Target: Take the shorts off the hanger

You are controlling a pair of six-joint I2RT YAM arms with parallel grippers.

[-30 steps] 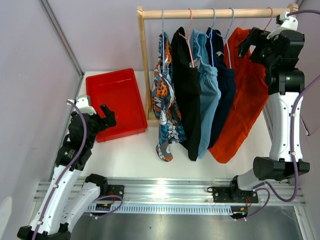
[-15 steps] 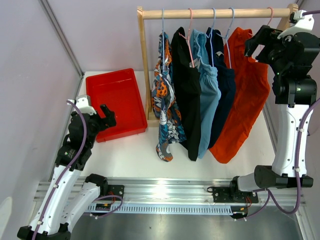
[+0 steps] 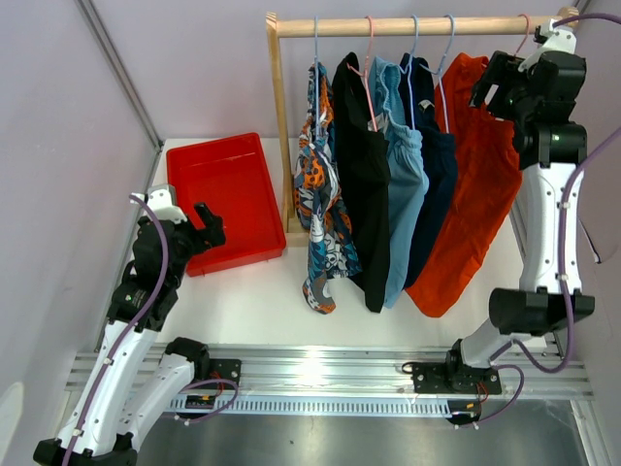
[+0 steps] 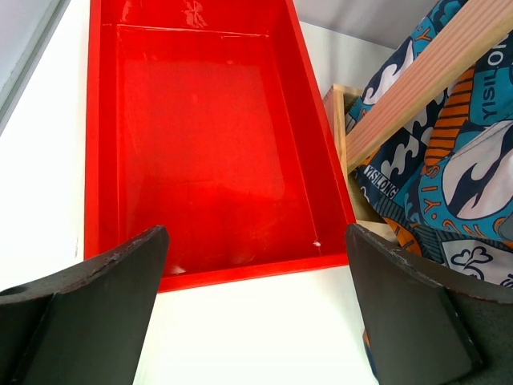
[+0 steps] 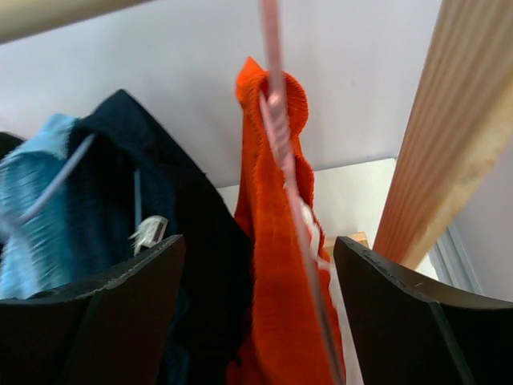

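R jaws wide, lined up on orange shorts (image 5: 260, 241) + hanger (image 5: 271, 48); risk: pinch catches wire too, drags hanger off rod (image 3: 417, 24). L jaws wide, idle.

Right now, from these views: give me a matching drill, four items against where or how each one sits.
Column A
1. patterned shorts
2. orange shorts
3. red tray
4. right gripper

Column B
a. flat on the table, left of all the shorts
b. hanging rightmost on the rod
c. open, up beside the rod
d. hanging leftmost on the rod

Pairs: 1-d, 2-b, 3-a, 4-c
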